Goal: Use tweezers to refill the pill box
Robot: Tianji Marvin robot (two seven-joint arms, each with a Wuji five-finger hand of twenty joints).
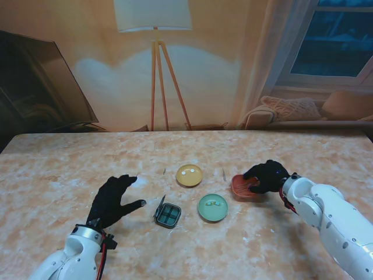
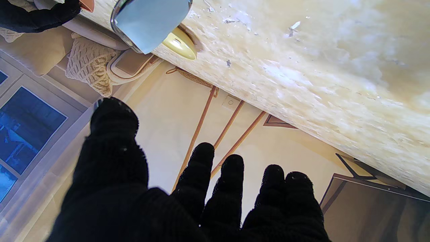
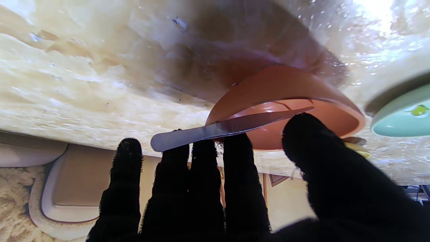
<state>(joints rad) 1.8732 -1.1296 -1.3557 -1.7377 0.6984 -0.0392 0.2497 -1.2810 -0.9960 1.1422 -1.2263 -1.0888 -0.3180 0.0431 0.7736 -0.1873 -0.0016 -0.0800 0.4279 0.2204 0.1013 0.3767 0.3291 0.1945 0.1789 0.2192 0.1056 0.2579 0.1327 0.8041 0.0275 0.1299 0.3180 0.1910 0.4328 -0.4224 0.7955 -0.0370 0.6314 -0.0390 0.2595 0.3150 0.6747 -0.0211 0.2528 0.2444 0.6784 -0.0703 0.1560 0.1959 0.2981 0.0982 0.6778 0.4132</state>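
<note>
From the stand, the open pill box (image 1: 168, 214) sits on the worktop (image 1: 52, 175) right of the empty, spread left hand (image 1: 113, 198), while the right wrist view shows the right hand (image 3: 235, 188) reaching for the tweezers (image 3: 228, 127) over the orange dish (image 3: 285, 101).

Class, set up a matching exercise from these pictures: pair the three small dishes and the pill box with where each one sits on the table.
Things:
1. yellow dish
2. green dish
3. red dish
4. pill box

Places:
A. under the right hand
B. nearest the left hand
C. farthest from me, in the middle
D. just right of the pill box

Pairs: 1-C, 2-D, 3-A, 4-B
</note>
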